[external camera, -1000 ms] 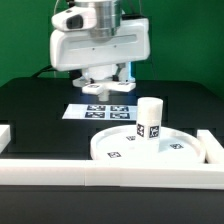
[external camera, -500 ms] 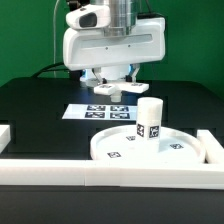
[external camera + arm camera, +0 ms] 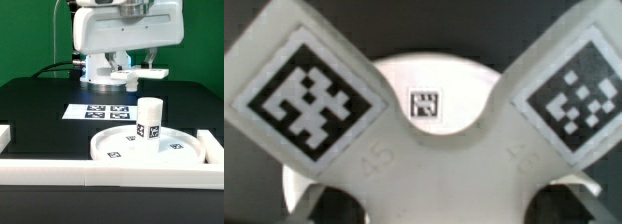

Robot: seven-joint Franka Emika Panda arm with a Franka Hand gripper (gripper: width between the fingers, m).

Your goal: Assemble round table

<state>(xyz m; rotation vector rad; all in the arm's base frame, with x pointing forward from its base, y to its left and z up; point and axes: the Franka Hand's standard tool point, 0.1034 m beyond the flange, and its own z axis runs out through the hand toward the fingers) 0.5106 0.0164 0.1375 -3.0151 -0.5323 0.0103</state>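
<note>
The large rimmed round disc [image 3: 120, 150] lies at the front, toward the exterior view's right. The short thick cylinder [image 3: 150, 118] stands upright on it. My gripper [image 3: 131, 72] is shut on the flat cross-shaped piece [image 3: 148, 73] and holds it level in the air, behind the cylinder and higher than its top. In the wrist view the cross-shaped piece [image 3: 438, 160] fills the frame between my fingers [image 3: 335, 205], with two tagged arms spreading out. Between those arms shows part of the round white disc [image 3: 429, 85], with a small tag.
The marker board [image 3: 98, 111] lies flat on the black table [image 3: 35, 110] behind the disc. White border bars run along the front [image 3: 100, 172], at the exterior view's left [image 3: 5, 133] and its right [image 3: 213, 146]. A green wall stands behind.
My arm has risen and moved toward the exterior view's right, carrying the cross-shaped piece from low over the marker board to a spot behind the cylinder. The disc and cylinder have not moved.
</note>
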